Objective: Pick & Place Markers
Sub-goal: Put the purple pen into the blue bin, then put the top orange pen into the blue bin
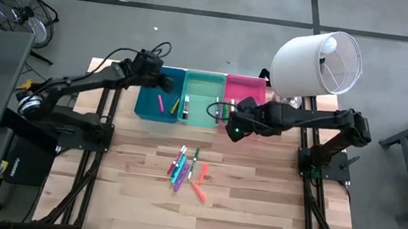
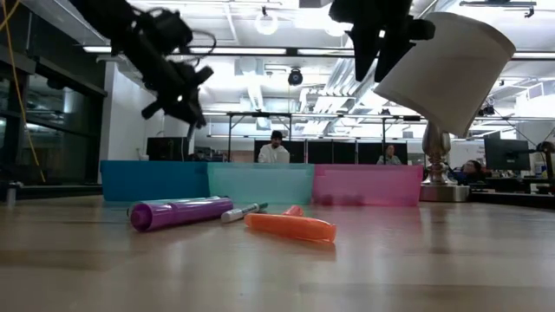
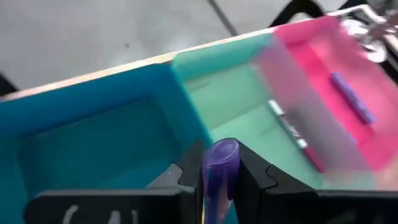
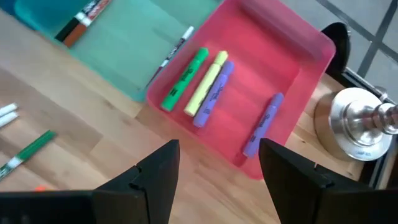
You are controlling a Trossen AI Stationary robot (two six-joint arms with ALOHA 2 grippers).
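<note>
L gripper (image 3: 219, 180) w/ purple marker (image 3: 217, 163) over blue bin (image 3: 93, 106) (mid-air)

On the wooden table (image 2: 451, 260) a purple marker (image 2: 180, 212), a thin white marker (image 2: 243, 211) and an orange marker (image 2: 290, 227) are seen lying close together. Behind them a blue bin (image 2: 154, 180), a mint bin (image 2: 260, 184) and a pink bin (image 2: 367, 185) are set side by side. Two dark arms are seen above the bins; their fingers cannot be made out clearly. A white lamp (image 2: 451, 74) is seen at right.
</note>
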